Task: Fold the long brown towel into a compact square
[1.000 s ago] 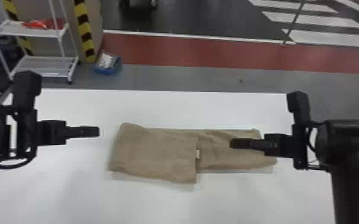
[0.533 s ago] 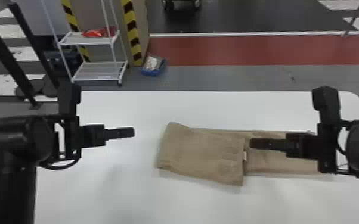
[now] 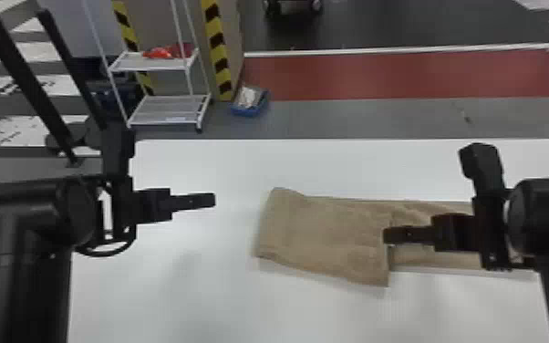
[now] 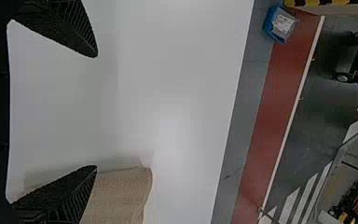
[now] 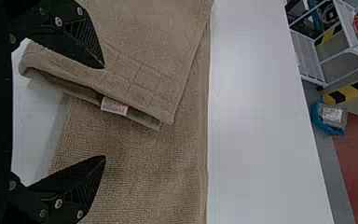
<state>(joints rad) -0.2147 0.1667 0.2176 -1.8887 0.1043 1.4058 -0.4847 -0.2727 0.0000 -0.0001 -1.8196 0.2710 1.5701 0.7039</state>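
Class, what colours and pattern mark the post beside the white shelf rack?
Yellow and black diagonal stripes on the post; it shows best in the head view.

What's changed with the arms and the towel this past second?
The right gripper moved left over the towel, reaching the edge of its folded-over flap; the left gripper shifted slightly left, farther from it. The head view swung left. Both grippers are open, holding nothing. The towel's fold looks the same.

Towel on table, rack behind table to the left, bin beside rack
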